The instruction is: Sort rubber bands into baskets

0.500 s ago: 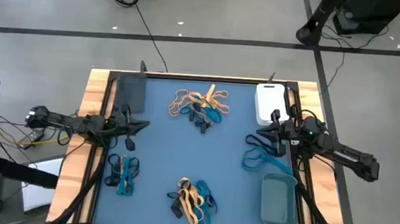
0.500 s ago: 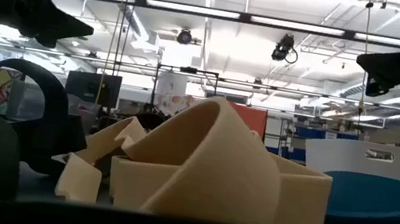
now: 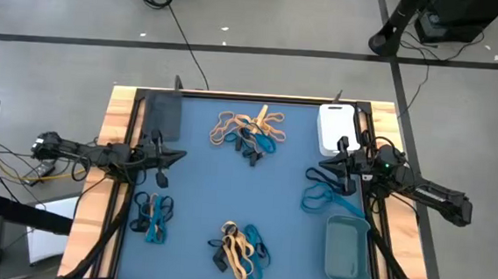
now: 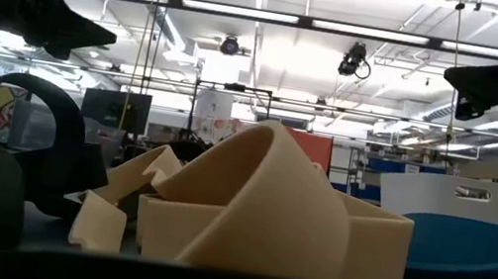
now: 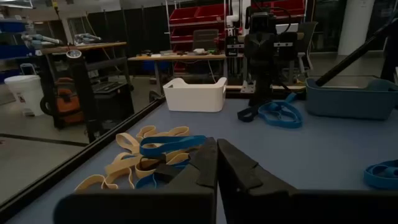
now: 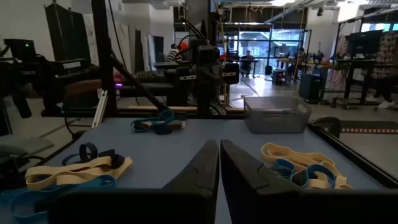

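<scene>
Rubber bands lie on the blue mat in heaps: tan and blue at the far middle (image 3: 250,131), tan, blue and black at the near middle (image 3: 240,249), blue and black at the near left (image 3: 152,214), and blue loops at the right (image 3: 326,199). The dark basket (image 3: 163,114) stands at the far left, the white basket (image 3: 334,128) at the far right, and the grey-teal basket (image 3: 348,249) at the near right. My left gripper (image 3: 180,156) hovers shut near the left edge and points right. My right gripper (image 3: 312,172) hovers shut above the blue loops and points left. Both sets of fingers (image 5: 217,155) (image 6: 219,152) hold nothing.
Wooden rails (image 3: 117,121) frame the mat on both sides. Black cables run along the table's left and right edges. In the low view a tan band (image 4: 258,211) fills the foreground, with both grippers (image 4: 86,32) (image 4: 459,81) high above the mat. The mat's centre is bare.
</scene>
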